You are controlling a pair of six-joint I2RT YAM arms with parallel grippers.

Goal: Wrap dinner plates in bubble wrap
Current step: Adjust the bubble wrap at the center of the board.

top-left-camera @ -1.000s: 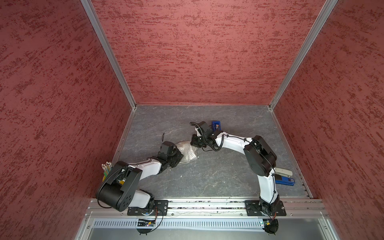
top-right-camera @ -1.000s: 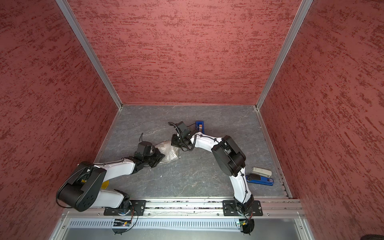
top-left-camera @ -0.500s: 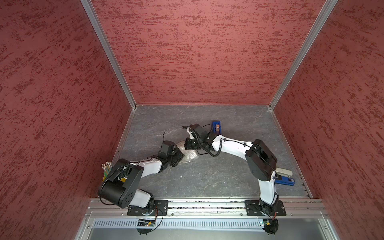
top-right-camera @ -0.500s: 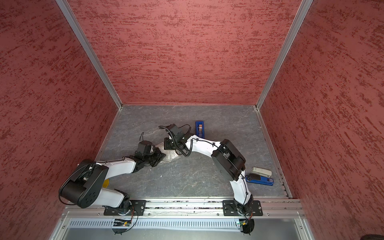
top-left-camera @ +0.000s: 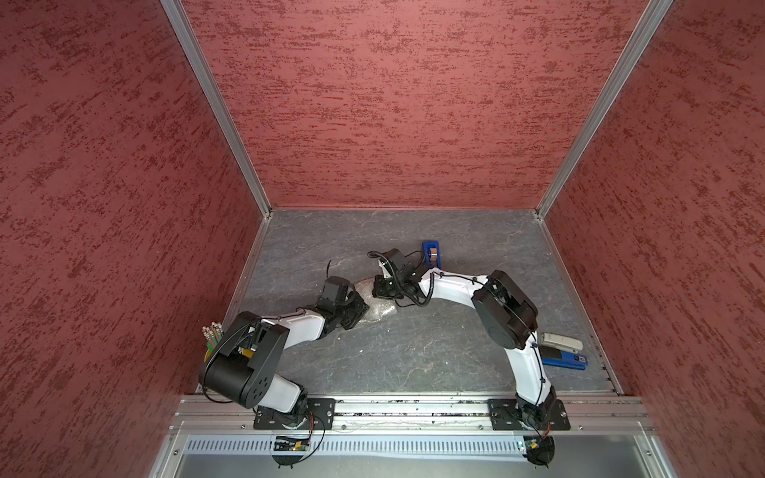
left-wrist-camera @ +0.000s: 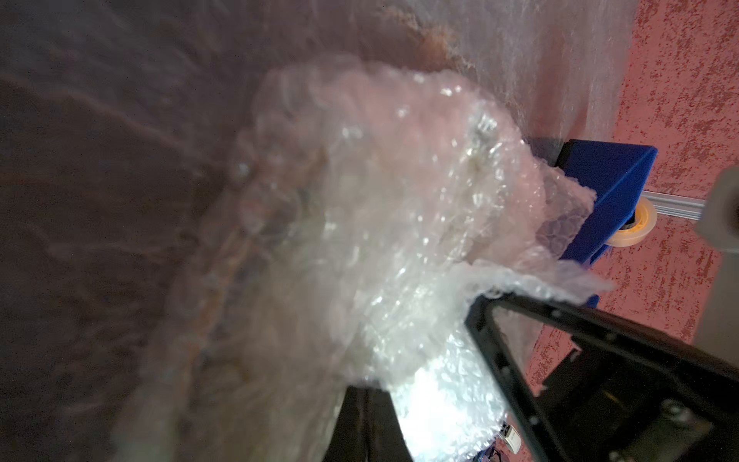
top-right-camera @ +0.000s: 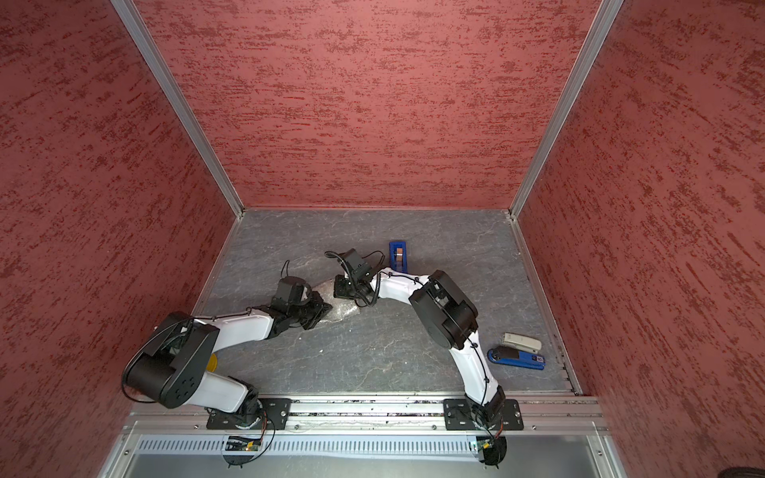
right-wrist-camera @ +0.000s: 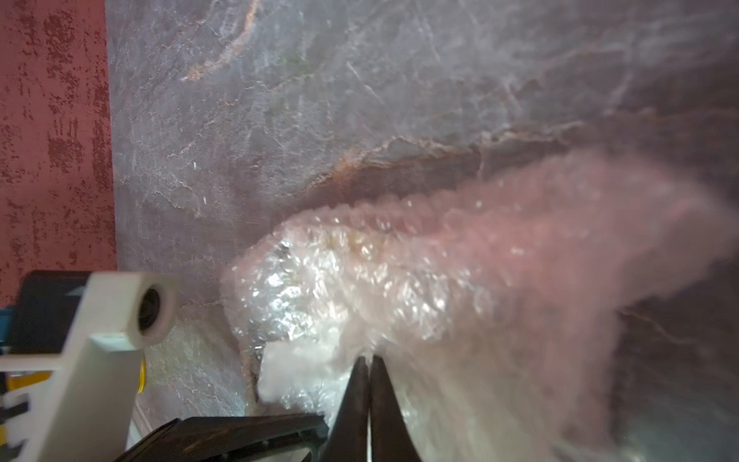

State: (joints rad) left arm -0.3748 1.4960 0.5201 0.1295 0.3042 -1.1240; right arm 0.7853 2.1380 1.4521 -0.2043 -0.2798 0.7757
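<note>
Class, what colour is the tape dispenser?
The tape dispenser is blue, clearest in the left wrist view.

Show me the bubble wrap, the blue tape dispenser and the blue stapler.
bubble wrap [top-left-camera: 381, 308], in a top view, on its uncovered crumpled part.
blue tape dispenser [top-left-camera: 431, 255], in a top view, on its middle, at the roll.
blue stapler [top-left-camera: 565, 360], in a top view, on the middle of its body.

A grey, stone-veined tabletop [top-left-camera: 414, 351] is shown in both top views. A crumpled bundle of bubble wrap [top-left-camera: 378, 309] is laid just left of its centre. A blue tape dispenser [top-left-camera: 431, 255] is set behind the centre. A grey stapler [top-left-camera: 562, 342] and a blue stapler [top-left-camera: 564, 359] are placed side by side at the right edge, toward the near corner. A yellow pencil cup [top-right-camera: 212, 362] is stood in the near left corner.
</note>
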